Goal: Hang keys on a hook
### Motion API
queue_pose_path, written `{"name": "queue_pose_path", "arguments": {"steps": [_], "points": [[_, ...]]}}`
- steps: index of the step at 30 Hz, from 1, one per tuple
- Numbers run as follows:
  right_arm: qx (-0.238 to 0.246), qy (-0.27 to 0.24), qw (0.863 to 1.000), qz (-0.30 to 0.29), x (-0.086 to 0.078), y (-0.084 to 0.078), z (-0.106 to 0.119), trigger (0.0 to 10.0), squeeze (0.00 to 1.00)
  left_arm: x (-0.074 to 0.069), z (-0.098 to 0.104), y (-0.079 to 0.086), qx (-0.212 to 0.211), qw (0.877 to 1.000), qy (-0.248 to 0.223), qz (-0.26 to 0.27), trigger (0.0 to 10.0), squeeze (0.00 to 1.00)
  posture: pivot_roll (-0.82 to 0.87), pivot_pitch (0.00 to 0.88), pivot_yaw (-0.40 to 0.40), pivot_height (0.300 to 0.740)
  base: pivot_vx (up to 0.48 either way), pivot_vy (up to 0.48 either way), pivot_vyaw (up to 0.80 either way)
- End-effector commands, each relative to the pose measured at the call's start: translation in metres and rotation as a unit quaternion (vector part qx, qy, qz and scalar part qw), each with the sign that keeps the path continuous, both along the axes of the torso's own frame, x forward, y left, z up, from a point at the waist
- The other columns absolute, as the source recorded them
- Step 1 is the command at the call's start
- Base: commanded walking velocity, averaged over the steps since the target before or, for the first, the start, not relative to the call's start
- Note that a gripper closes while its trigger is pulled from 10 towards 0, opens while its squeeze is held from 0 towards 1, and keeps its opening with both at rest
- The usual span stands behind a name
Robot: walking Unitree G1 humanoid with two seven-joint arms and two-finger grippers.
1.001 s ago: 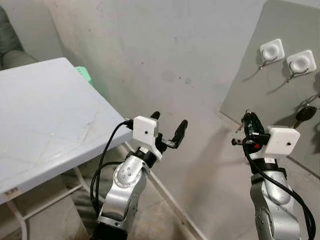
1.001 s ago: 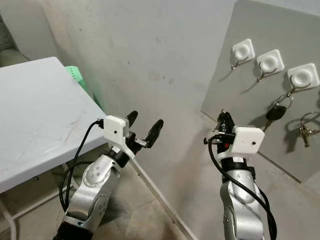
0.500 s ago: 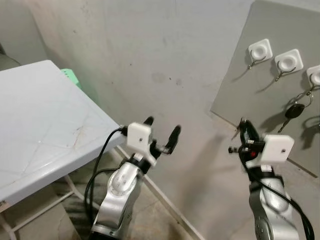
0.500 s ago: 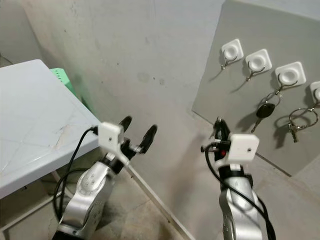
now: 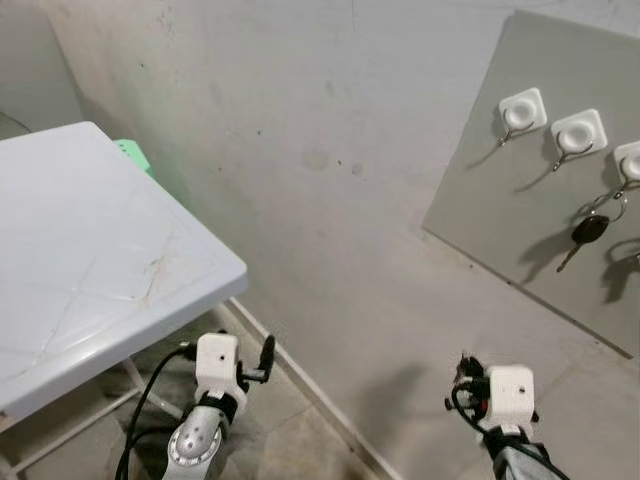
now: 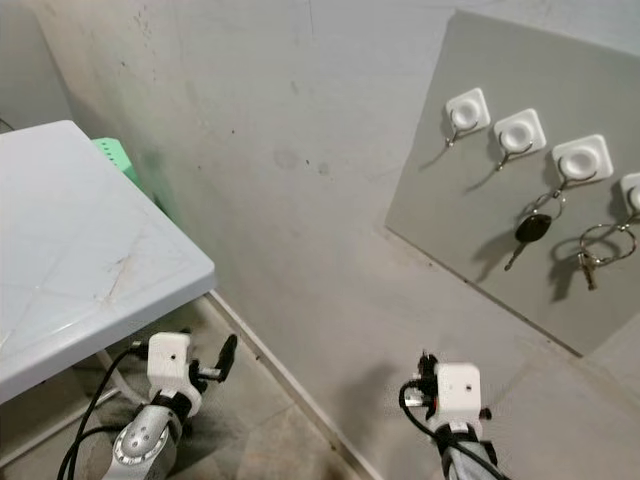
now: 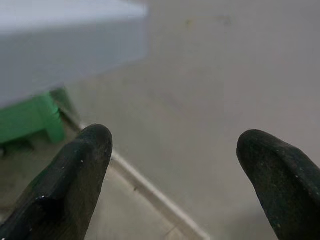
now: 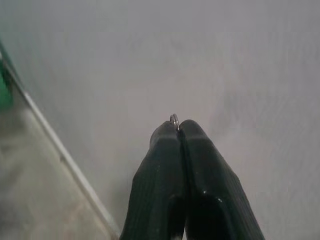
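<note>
Low beside the wall, the right claw (image 8: pixel 179 131) is clenched on a key ring (image 8: pixel 174 119); the left claw (image 7: pixel 175 160) gapes, fingers spread.

On the board (image 6: pixel 470 190), the two upper-left hooks (image 6: pixel 467 112) hang bare. Keys (image 6: pixel 530 228) crowd its right edge. Bare wall (image 6: pixel 300 150) separates board from white table (image 6: pixel 70 260).

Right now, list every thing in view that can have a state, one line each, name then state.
Left gripper: open, low beside the table, holding nothing.
Right gripper: shut on a key ring, low, well below the hooks.
First hook: bare.
Second hook: bare.
Third hook: carries a black key.
Fourth hook: carries a ring of keys.
Table: upright, by the wall.
</note>
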State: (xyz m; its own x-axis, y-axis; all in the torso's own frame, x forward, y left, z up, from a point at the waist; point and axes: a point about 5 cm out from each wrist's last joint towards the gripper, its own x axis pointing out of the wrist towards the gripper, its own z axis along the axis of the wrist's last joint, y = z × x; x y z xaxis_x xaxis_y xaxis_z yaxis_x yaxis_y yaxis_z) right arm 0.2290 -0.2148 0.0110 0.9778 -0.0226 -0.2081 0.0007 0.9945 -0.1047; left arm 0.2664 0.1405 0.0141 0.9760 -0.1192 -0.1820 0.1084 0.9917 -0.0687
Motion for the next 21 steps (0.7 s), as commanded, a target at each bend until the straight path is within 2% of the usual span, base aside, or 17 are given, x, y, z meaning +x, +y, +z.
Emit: {"name": "queue_pose_path", "arguments": {"steps": [1,4,7,11,15,21], "points": [[-0.017,0.029,0.999,-0.005,-0.007,-0.009,-0.014,10.0,0.00,-0.004,-0.011,0.003,0.013,1.000,0.021,0.005,10.0,0.00,-0.02,0.038,-0.055,0.740,0.000,0.000,-0.74],[-0.027,0.059,0.998,-0.009,-0.011,-0.014,-0.025,10.0,0.00,-0.007,-0.020,0.007,0.024,0.999,0.042,0.012,10.0,0.00,-0.02,0.040,-0.048,0.740,0.000,0.000,-0.74],[-0.036,0.106,0.993,-0.024,-0.020,-0.021,-0.040,10.0,0.00,-0.016,-0.037,0.018,0.021,0.994,0.095,0.040,10.0,0.00,-0.03,0.042,-0.045,0.740,0.000,0.000,-0.72],[-0.041,0.162,0.985,-0.043,-0.035,-0.026,-0.057,10.0,0.00,-0.030,-0.051,0.025,0.059,0.988,0.136,0.036,10.0,0.00,-0.02,0.041,-0.040,0.740,0.000,0.000,-0.71],[-0.041,0.189,0.980,-0.054,-0.043,-0.026,-0.066,10.0,0.00,-0.040,-0.060,0.028,0.072,0.984,0.160,0.032,10.0,0.00,-0.02,0.042,-0.038,0.740,0.000,0.000,-0.70],[-0.043,0.205,0.977,-0.051,-0.047,-0.021,-0.071,10.0,0.00,-0.046,-0.066,0.032,0.077,0.980,0.177,0.037,10.0,0.00,-0.02,0.039,-0.038,0.740,0.000,-0.080,-0.69]]}}
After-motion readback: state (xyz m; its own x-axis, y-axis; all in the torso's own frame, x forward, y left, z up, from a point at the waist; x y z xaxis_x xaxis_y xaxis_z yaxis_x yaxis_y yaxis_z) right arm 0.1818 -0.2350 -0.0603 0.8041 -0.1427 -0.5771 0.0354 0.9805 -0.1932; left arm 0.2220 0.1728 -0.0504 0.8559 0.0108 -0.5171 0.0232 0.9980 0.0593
